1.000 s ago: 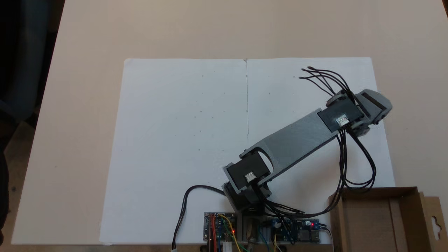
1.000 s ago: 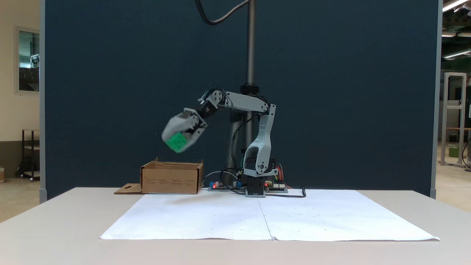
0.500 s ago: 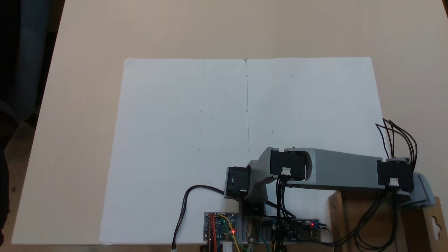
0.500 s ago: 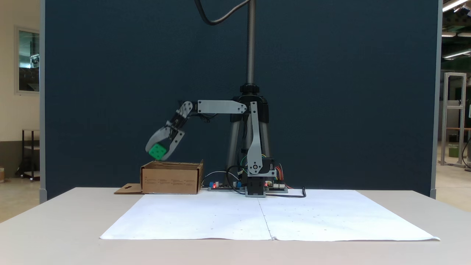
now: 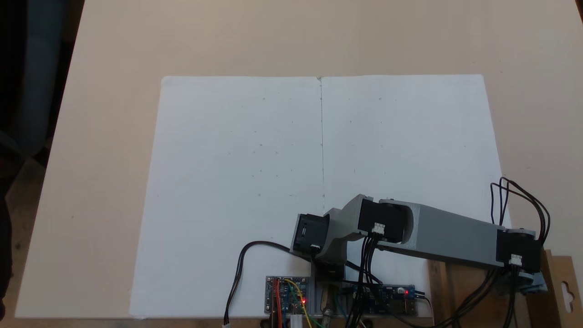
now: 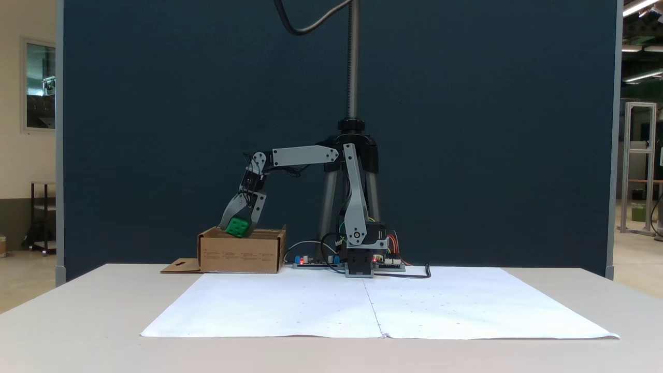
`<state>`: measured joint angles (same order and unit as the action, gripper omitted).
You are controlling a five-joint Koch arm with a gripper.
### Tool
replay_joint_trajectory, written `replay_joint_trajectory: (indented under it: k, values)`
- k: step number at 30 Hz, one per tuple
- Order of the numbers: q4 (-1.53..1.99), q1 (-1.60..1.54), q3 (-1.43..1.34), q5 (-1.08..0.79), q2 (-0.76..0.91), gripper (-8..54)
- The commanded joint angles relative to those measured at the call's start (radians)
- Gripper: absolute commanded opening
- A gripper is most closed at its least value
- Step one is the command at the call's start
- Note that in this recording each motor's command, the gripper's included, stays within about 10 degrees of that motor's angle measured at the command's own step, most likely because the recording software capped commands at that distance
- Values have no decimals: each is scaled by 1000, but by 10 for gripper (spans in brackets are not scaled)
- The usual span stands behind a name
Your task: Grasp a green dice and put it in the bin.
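While bent downward, end effector [image 6: 239, 229] grips green dice [image 6: 238, 227] | at bin [image 6: 241, 252] rim

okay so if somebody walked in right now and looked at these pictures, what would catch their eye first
Probably the green dice, the one bright spot, held in the gripper right at the top edge of the bin at the left of a fixed view. Next, the grey arm stretched across the white paper toward the bin.

White paper sheet [image 5: 237, 182] on beige table [image 5: 114, 136]; dark backdrop panel [image 6: 466, 129].
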<state>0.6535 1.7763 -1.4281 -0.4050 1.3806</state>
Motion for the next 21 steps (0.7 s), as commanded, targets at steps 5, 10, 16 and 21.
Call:
replay_joint_trajectory:
  k: [5, 10, 16, 21]
  values:
    - [55, -12, 8, -87, 23, 374]
    - [29, -41, 8, -83, 41, 417]
    - [15, -109, 61, -5, 107, 414]
    - [-130, -264, 130, 228, 255, 414]
